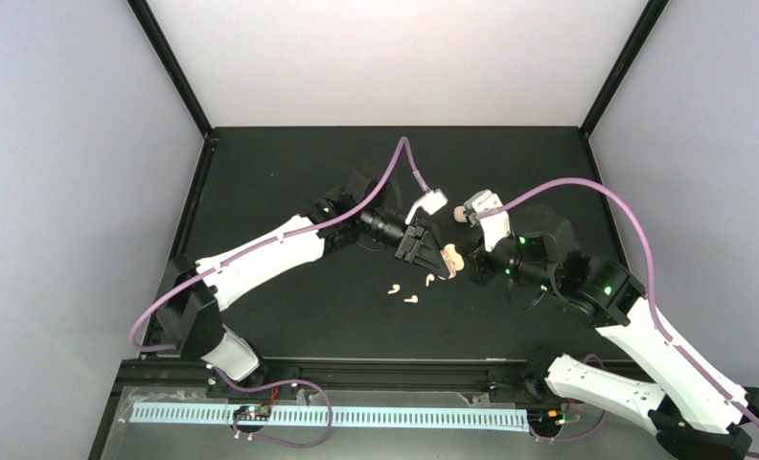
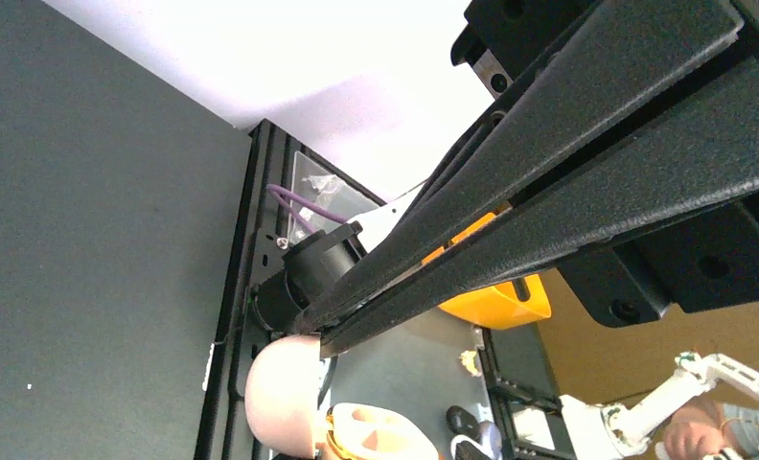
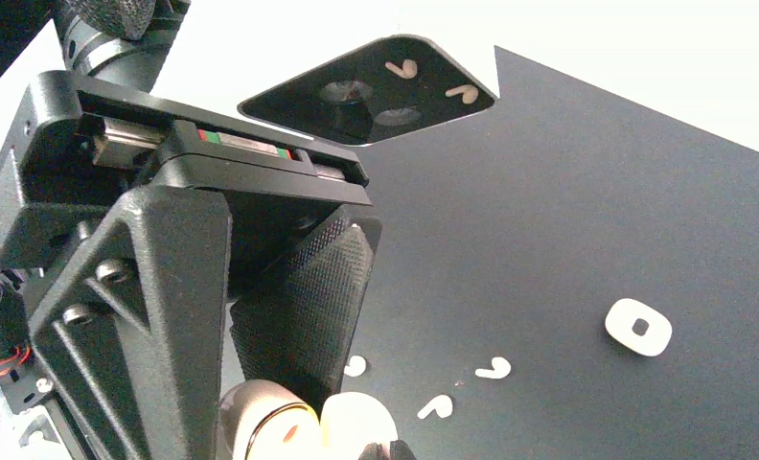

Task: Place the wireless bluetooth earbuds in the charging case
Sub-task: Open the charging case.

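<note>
As seen from above: two grippers nose to nose at an open charging case [image 1: 453, 259]

Shows the cream case at the middle of the black table [image 1: 289, 172], lid open, between both sets of tips. Puts the left gripper [image 1: 437, 261] at the case's rounded shell, fingers narrowed to a slit; cannot tell whether gripping anything. Finds the right gripper [image 1: 471, 270] with its fingers apart, tips at the case, contact hidden. Leaves three white earbuds [image 1: 411, 299] loose on the table, near the case, toward the left arm's side.

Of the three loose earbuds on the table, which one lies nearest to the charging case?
The rightmost earbud in the top view, just beside the charging case; the middle earbud and the left earbud lie farther away.
</note>
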